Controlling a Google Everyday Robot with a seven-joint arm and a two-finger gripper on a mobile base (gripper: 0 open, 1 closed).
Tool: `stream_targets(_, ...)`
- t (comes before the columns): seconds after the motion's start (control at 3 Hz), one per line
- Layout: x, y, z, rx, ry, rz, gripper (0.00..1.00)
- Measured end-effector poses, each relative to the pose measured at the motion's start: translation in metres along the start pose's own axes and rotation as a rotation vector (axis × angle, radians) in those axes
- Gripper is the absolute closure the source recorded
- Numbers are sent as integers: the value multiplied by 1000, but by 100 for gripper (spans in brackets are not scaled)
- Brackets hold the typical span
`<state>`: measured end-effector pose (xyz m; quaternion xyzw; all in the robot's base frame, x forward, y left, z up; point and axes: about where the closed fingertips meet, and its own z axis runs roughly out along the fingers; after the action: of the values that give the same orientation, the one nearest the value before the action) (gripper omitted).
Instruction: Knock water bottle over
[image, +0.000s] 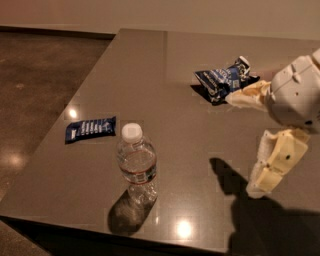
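**Bottle upright, pincer spread and clear**

Water bottle (136, 167) stands upright near the front edge of the bench (150, 65), cap on. Pincer (243, 145) hangs to its right, well apart, fingers spread, holding nothing. Flat blue wrapper (90, 129) lies behind-left of the bottle. Crumpled blue wrapper (221, 81) lies farthest back.

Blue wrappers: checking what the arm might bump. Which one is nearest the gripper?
The crumpled blue wrapper at far right, beside the gripper, which hovers, jaws open, over the table on its right side. The flat blue wrapper lies far left, past the water bottle.
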<state>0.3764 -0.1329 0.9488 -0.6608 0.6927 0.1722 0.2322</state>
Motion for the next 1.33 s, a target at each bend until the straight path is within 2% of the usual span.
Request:
stream_targets(0.33, -34, 22, 19, 26, -79, -57, 0)
stream_targets(0.67, -65, 30, 39, 42, -118, -81, 0)
stream_targets(1.0, -91, 33, 57, 39, -135, -77, 0)
stream_targets(1.33, -119, 34, 80, 15, -149, -61, 0)
